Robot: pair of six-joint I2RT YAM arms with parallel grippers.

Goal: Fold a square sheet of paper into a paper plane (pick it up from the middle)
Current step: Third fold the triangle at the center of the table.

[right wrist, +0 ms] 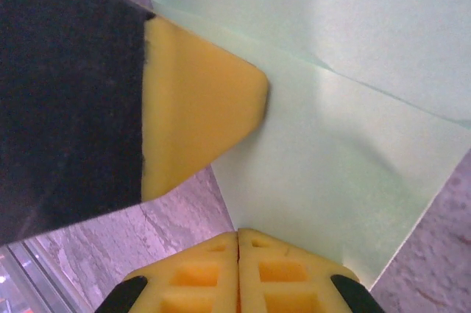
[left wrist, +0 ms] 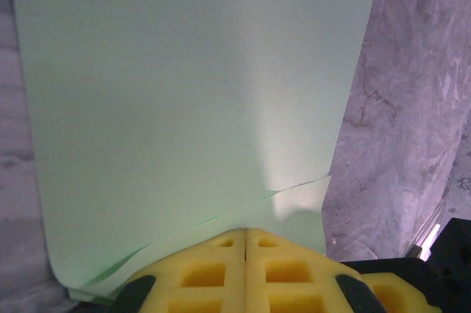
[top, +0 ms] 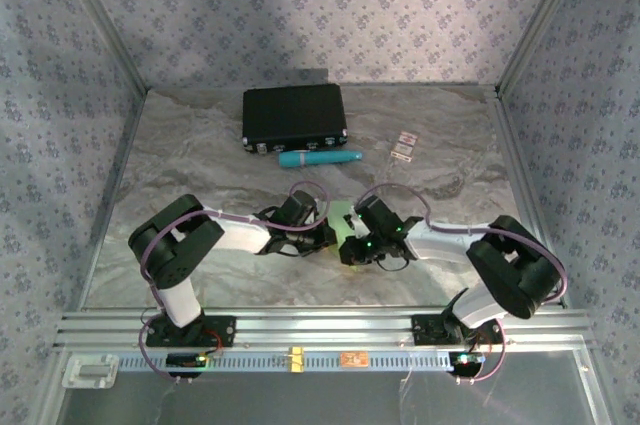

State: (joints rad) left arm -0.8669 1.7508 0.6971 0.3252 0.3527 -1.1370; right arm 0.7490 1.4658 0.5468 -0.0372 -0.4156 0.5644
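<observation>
- Early in the fold: the square sheet of paper (left wrist: 184, 92) lies flat on the table (top: 200, 165), a little in from the middle of the near edge, where the two arms meet over it.
- One layer of the sheet overlaps another, and its slanting edge runs across both wrist views. That suggests a first fold has been made, but no pointed dart or centre crease shows.
- The left gripper (left wrist: 245, 243) has its jaws closed together, tips against the near margin of the sheet. From the right wrist, one of its yellow fingers (right wrist: 199, 107) rests on the paper beside the folded edge, apparently pinning it.
- The right gripper (right wrist: 237, 243) is likewise closed at the sheet's border. Whether either tool pinches the paper or only presses on it cannot be told.
- Most of the folding appears to remain, including the nose and the wings.
- Toward the far edge sit a black case (top: 294, 115), a teal tube (top: 318, 158) just in front of it and two small cards (top: 403, 146), all well apart from the sheet. The crowding of the two grippers looks the likeliest hindrance.
</observation>
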